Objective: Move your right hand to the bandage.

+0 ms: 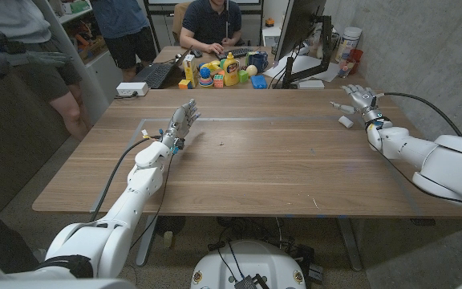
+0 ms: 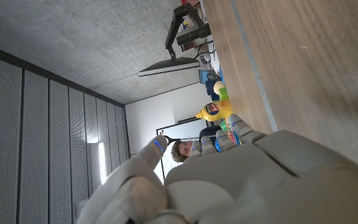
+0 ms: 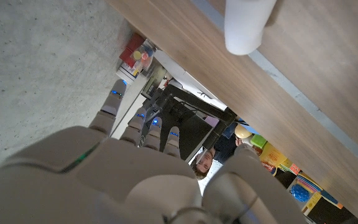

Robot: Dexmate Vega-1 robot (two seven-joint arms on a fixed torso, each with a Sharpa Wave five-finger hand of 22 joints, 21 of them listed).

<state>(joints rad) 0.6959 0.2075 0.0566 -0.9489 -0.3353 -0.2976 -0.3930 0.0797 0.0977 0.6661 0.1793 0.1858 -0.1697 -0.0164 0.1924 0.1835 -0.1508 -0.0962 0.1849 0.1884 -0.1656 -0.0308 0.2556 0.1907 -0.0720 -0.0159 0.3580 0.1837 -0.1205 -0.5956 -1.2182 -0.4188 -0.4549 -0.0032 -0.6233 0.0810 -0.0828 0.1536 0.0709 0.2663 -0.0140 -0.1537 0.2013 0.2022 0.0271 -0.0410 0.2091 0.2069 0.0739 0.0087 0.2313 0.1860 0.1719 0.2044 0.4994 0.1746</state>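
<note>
The bandage [image 1: 345, 121] is a small white roll lying on the wooden table [image 1: 279, 168] near its far right side; in the right wrist view the bandage [image 3: 247, 25] appears as a white cylinder on the wood. My right hand [image 1: 358, 98] hovers just beyond the roll, slightly further right, fingers apart and holding nothing. It is close to the bandage but I see no contact. My right hand [image 3: 135, 168] fills the lower part of its wrist view. My left hand [image 1: 181, 122] is raised over the table's left-centre, fingers extended and empty, and my left hand [image 2: 229, 180] is seen from behind.
Toys and a yellow bottle [image 1: 230, 71] crowd the far edge, with a keyboard [image 1: 156, 75] and a white box [image 1: 132, 89] to their left. A monitor stand [image 1: 301, 68] rises at the far right. People [image 1: 211, 24] sit and stand behind the table.
</note>
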